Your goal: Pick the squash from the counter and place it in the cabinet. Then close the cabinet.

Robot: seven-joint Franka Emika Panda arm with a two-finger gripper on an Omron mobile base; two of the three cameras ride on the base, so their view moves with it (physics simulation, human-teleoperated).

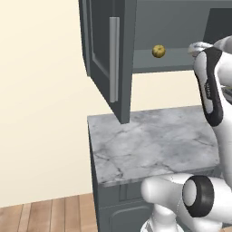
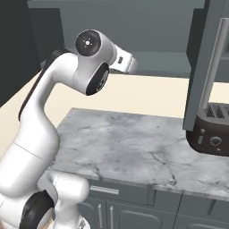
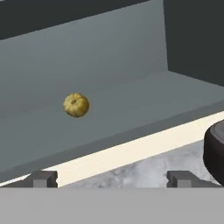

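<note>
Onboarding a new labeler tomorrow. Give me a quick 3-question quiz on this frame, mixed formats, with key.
1. True or false: the squash lies on the counter.
2. Multiple choice: in the hand view, the gripper is A) shut on the squash, B) open and holding nothing, C) gripping a door handle.
3. Fill in: in the left base view the left door of the cabinet stands ____.

Key:
1. False. It sits on the cabinet's shelf, apart from the gripper.
2. B. The fingertips stand wide apart with nothing between them.
3. Open, swung out over the counter's left end.
</note>
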